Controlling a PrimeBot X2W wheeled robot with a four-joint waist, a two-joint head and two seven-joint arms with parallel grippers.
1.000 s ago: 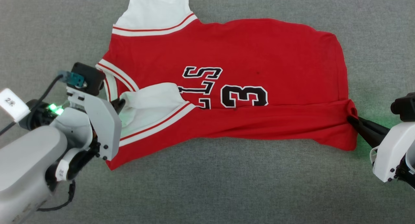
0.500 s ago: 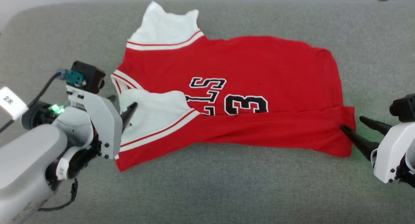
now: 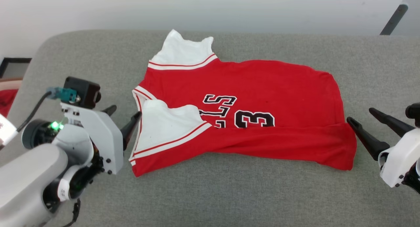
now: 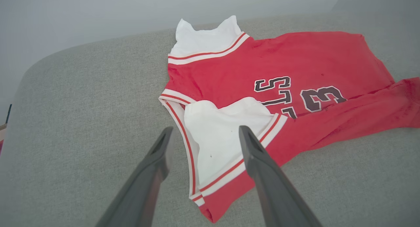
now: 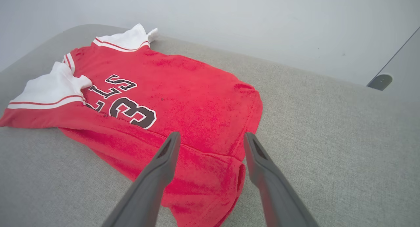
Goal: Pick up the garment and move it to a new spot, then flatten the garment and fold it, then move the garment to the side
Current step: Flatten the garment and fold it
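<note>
Folding in progress: the garment, a red jersey shirt with white sleeves, lies across the middle of the grey fabric-covered desk, its near long edge turned up over the printed number. The left pincer hovers just beside the collar end and the right pincer just beside the hem end. Both stand wide open and hold nothing.

The step in hand appears to be the fold, and the near flap lies uneven, thick at the hem end and slanting at the sleeve. To do it well, each pincer would best take a matched point at its own end, pinching both layers. The two should then lift only enough to clear the desk, travel at the same pace and lay the edge down parallel to the far one.

The left wrist view shows the near sleeve folded in over the chest, with its striped band running diagonally. The right wrist view shows the hem corner doubled and puckered, plus a dark post beyond the desk. The head and left wrist views catch a scrap of red past the desk's left end.
</note>
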